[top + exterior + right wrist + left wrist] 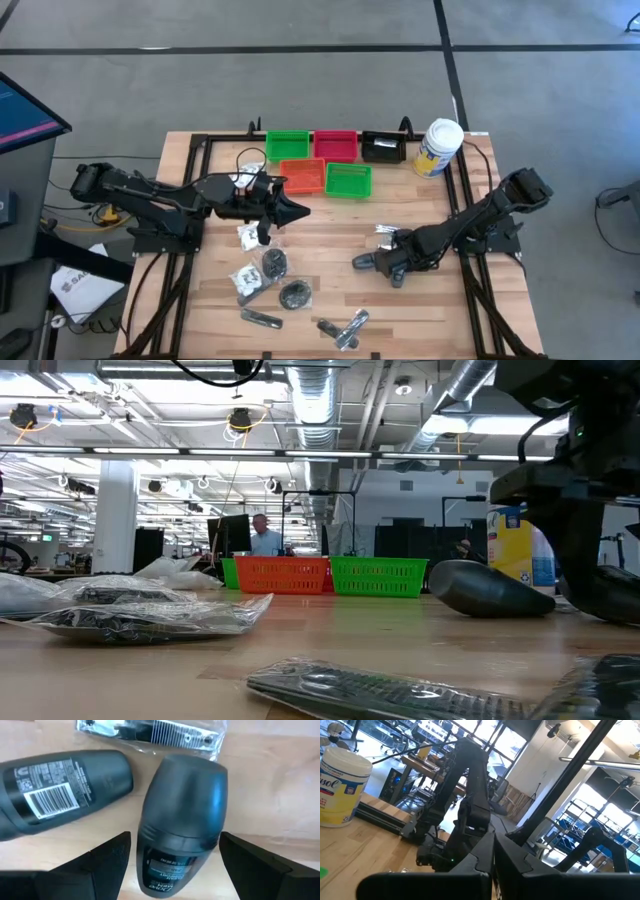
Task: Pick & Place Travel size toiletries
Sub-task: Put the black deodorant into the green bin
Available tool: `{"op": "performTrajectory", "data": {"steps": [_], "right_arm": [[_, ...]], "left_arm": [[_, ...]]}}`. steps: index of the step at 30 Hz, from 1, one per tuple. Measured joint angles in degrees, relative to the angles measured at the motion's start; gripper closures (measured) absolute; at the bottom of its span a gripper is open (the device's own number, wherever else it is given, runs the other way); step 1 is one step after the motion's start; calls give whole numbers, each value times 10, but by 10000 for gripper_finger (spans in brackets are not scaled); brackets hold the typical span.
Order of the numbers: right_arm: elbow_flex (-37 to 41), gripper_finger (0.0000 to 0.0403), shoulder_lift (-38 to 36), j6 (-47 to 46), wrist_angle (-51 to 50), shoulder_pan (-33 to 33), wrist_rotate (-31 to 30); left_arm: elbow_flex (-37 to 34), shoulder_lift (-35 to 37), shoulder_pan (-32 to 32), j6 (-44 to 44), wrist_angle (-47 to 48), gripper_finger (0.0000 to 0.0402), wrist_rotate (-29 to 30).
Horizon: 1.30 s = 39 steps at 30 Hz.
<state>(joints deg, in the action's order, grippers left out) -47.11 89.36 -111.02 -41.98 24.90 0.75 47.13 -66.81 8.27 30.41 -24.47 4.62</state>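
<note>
Two dark grey oval deodorant sticks lie on their sides on the wooden table. One stick (182, 815) lies between the open fingers of my right gripper (175, 852), which points down at it; the fingers stand on either side of it, and I see no touch. The other stick (65, 785) lies beside it, barcode up. A clear packet with a comb (150, 732) lies just beyond. More clear packets (272, 264) lie at the table's near left. My left gripper (300, 210) hovers shut and level above the table's left middle, holding nothing.
Green (288, 145), red (335, 145), black (382, 147), orange (302, 175) and a second green tray (347, 180) stand at the far edge, next to a tall white canister (438, 148). Slim packets (340, 330) lie near the front edge. A person shows in the room beyond.
</note>
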Motion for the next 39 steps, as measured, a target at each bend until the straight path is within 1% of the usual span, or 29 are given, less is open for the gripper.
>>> {"op": "performTrajectory", "data": {"steps": [6,11,15,25,28,32,34,36,39], "right_arm": [[2,118,0,2,4,-9,-11],[32,131,0,4,49,-14,-11],[40,143,-1,4,59,-13,-8],[41,201,-1,5,58,-13,-5],[38,200,-1,10,58,-13,-2],[20,175,0,32,66,-13,8],[14,171,1,36,61,-13,9],[5,179,1,41,59,-13,9],[-10,204,1,63,58,-13,10]], "left_arm": [[0,0,0,0,0,395,0],[0,0,0,0,0,395,0],[0,0,0,0,0,395,0],[0,0,0,0,0,395,0],[0,0,0,0,0,395,0],[0,0,0,0,0,395,0],[0,0,0,-1,0,395,0],[0,0,0,-1,0,395,0],[0,0,0,-1,0,395,0]]}}
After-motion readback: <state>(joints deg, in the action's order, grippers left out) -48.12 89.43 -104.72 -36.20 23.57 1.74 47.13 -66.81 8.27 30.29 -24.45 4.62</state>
